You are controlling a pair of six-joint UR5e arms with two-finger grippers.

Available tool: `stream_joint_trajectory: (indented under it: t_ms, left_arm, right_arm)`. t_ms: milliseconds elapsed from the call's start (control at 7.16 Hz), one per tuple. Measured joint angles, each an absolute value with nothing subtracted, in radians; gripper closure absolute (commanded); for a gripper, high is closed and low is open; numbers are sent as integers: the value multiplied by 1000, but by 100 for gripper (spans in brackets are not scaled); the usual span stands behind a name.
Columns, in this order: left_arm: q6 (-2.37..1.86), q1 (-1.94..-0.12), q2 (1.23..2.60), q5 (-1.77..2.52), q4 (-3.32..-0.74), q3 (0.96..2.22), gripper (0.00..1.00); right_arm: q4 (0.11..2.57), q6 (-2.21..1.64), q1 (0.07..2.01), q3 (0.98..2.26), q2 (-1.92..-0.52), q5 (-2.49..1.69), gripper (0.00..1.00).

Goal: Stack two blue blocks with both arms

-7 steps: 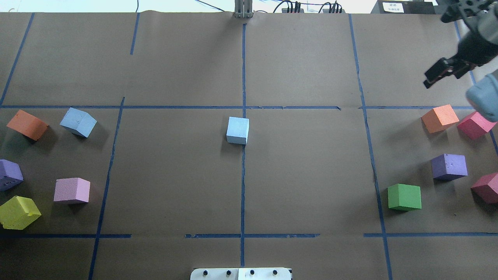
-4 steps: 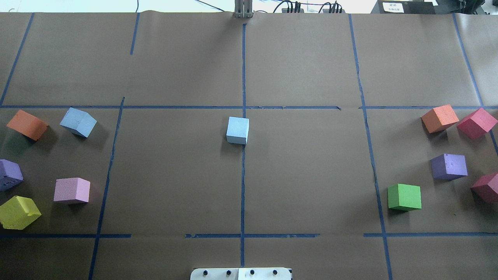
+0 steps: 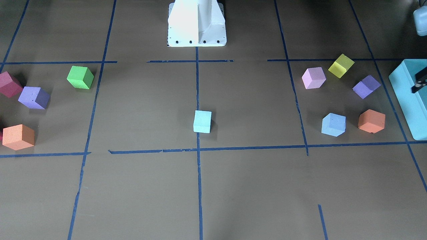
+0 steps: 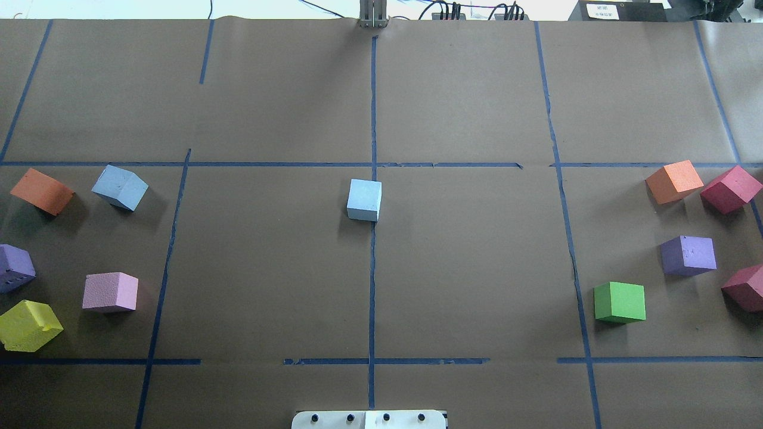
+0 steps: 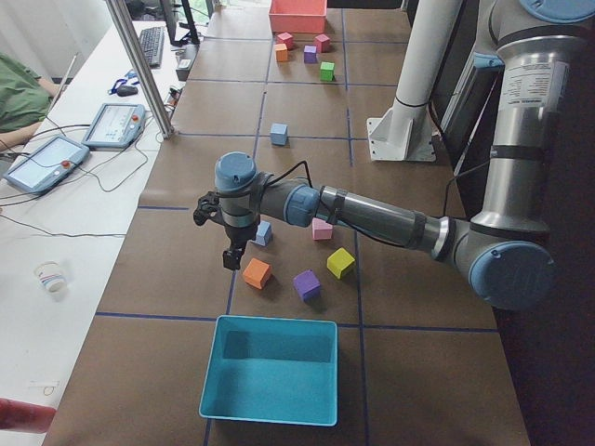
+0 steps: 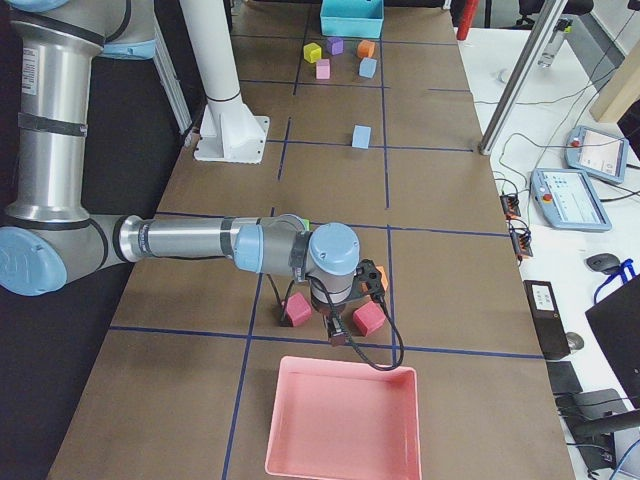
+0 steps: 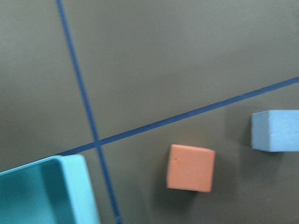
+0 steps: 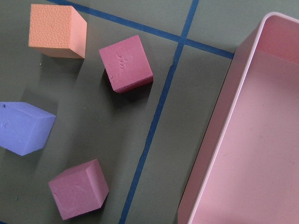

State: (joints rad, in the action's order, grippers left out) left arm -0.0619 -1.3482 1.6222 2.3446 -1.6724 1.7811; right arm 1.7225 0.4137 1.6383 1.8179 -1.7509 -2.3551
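One pale blue block (image 4: 364, 199) sits at the table's centre on the blue tape line, also in the front view (image 3: 202, 121). The other blue block (image 4: 120, 187) sits at the left among other cubes, and shows at the right edge of the left wrist view (image 7: 275, 130). My left gripper (image 5: 229, 253) hovers beside it, over an orange cube (image 7: 191, 168). My right gripper (image 6: 338, 330) hovers over magenta cubes (image 8: 126, 63) by the pink tray. I cannot tell whether either gripper is open or shut. Neither holds a block.
A teal box (image 5: 270, 409) stands past the left cubes, a pink tray (image 6: 340, 420) past the right ones. Orange, purple, pink and yellow cubes (image 4: 28, 325) lie left; orange, magenta, purple and green cubes (image 4: 620, 302) lie right. The white pedestal (image 3: 196, 23) stands at the robot's side.
My right gripper, at the overhead view's upper right a second ago, has moved out of that view. No block has moved.
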Motion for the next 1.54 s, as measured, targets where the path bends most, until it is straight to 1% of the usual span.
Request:
stream_joint_trajectory:
  t_ms: [140, 419, 838, 1257, 1397, 1537]
  left_arm:
    - [-109, -1266, 1625, 2337, -1735, 1775, 0]
    - [-199, -1143, 1674, 2298, -1828, 1714, 0]
    - [-436, -1026, 1734, 2268, -2011, 1591, 0]
    - [-516, -950, 1764, 2195, -2049, 1524, 0]
    - [-520, -941, 1777, 2191, -2050, 1498, 35]
    - [-525, -936, 1790, 2190, -2049, 1484, 62]
  right_arm:
    - [1723, 409, 1639, 1818, -1753, -2356, 0]
    - [1723, 407, 1640, 1817, -1754, -2356, 0]
    - [1723, 406, 1640, 1815, -1755, -2357, 0]
    - [1723, 407, 1640, 1814, -1755, -2356, 0]
    - [1723, 407, 1640, 1814, -1755, -2356, 0]
    - [1723, 406, 1640, 1815, -1755, -2356, 0]
